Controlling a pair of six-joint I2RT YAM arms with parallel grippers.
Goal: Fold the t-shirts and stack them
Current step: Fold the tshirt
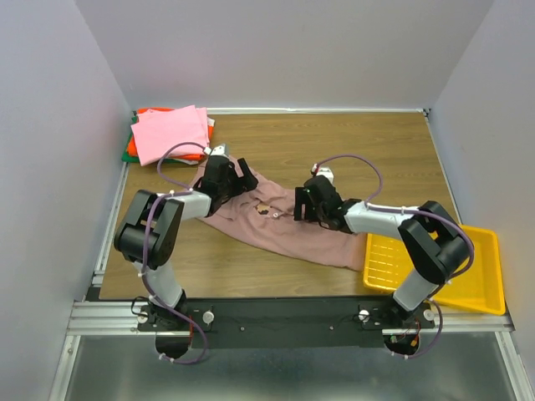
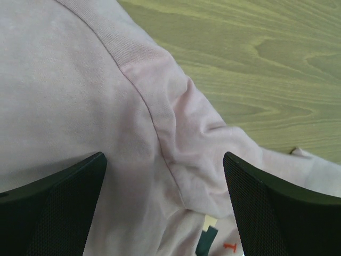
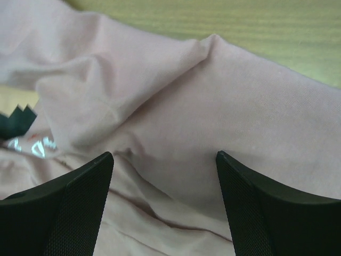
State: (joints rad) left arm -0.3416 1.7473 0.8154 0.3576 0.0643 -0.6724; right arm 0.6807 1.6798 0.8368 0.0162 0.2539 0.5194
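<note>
A dusty mauve-pink t-shirt (image 1: 288, 234) lies crumpled across the middle of the wooden table, its small chest print (image 1: 266, 209) showing. My left gripper (image 1: 236, 180) hovers open over the shirt's upper left part; the left wrist view shows a sleeve seam (image 2: 160, 133) between its spread fingers (image 2: 64, 202). My right gripper (image 1: 303, 203) is open over the shirt's middle, and folds of cloth (image 3: 165, 176) lie between its fingers (image 3: 69, 208). Neither holds the cloth. A stack of folded t-shirts (image 1: 171, 134), bright pink on top with orange-red and green beneath, sits at the back left.
A yellow plastic tray (image 1: 476, 276) sits at the near right corner, its left rim touching the shirt's hem. White walls close in the table on three sides. Bare wood (image 1: 368, 150) stretches behind the shirt.
</note>
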